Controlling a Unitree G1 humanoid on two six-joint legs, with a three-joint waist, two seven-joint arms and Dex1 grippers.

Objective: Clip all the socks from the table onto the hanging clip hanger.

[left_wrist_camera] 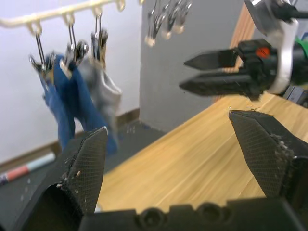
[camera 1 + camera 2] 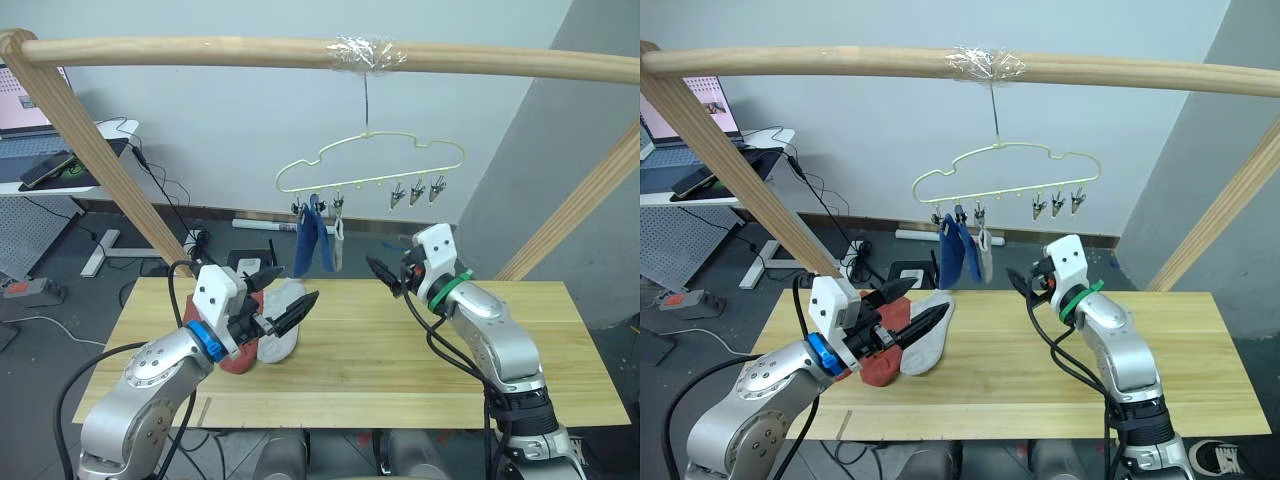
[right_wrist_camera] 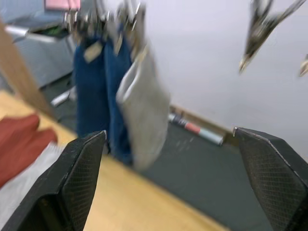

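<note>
Socks: two blue (image 2: 311, 238) and one grey (image 2: 338, 243) hanging clipped on the clip hanger (image 2: 372, 166); rust-red (image 2: 240, 352) and grey (image 2: 283, 330) lying on the surface (image 2: 400, 370). Hovering both tools, left (image 2: 283, 303) and right (image 2: 388, 276), spread and empty. Probably needing next: lowering left tool onto the grey sock.

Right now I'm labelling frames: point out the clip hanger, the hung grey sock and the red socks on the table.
clip hanger (image 2: 372, 160): left eye view, upper wire.
hung grey sock (image 3: 144, 108): right wrist view, mid-fabric.
red socks (image 2: 880, 366): right eye view, lower fabric.
</note>
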